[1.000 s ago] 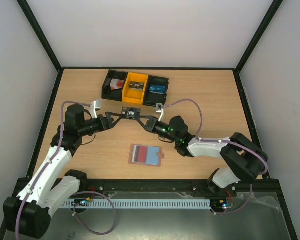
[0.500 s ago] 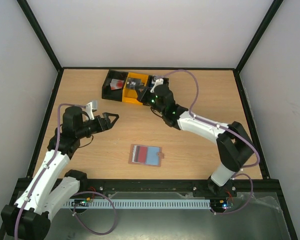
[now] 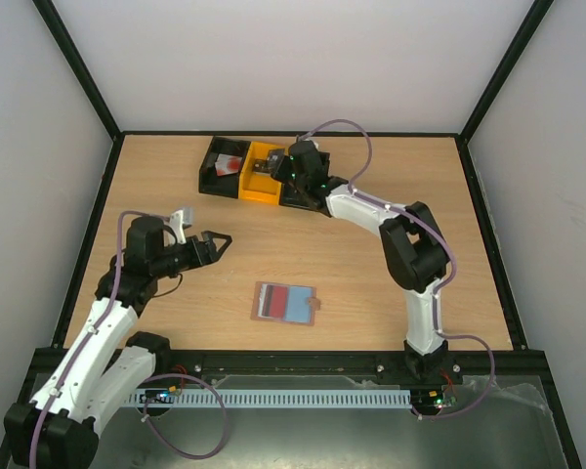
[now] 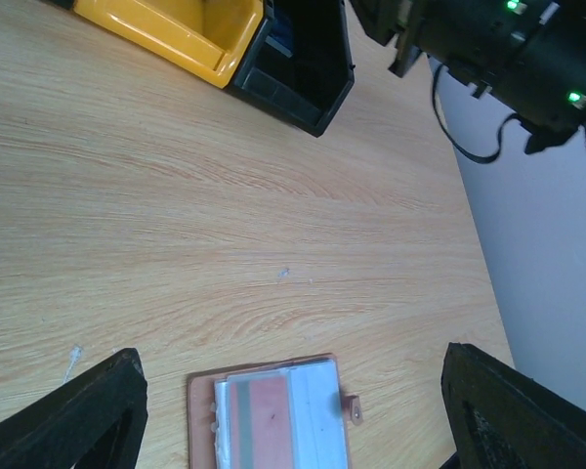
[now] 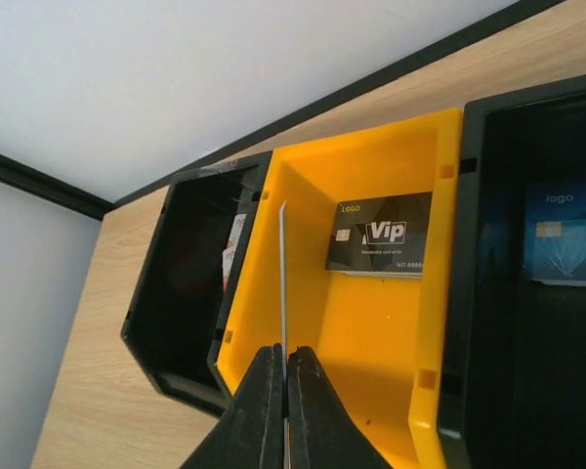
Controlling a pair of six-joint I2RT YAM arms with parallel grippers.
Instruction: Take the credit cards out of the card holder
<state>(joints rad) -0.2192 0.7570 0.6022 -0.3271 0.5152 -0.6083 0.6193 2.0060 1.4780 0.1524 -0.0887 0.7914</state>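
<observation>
The card holder (image 3: 286,303) lies flat on the table, brown rim and side tab showing. A reddish card (image 3: 271,301) and a blue area (image 3: 296,305) show inside it. In the left wrist view the card holder (image 4: 200,410) lies low in frame with the reddish card (image 4: 269,420) in it. My left gripper (image 3: 218,242) is open and empty, up and left of the holder; its fingers (image 4: 88,410) frame the holder. My right gripper (image 3: 265,167) is over the orange bin, shut (image 5: 285,354) on a thin card (image 5: 283,274) seen edge-on.
Three bins stand in a row at the back: a black one (image 3: 221,168), an orange one (image 3: 264,186) and a black one (image 3: 309,191). The orange bin (image 5: 371,332) holds a black VIP card (image 5: 381,234). The right bin holds a blue card (image 5: 566,234).
Both grippers held a black card over mid-table. My left gripper let go and drew back left. My right gripper carried the card back to the orange bin.
</observation>
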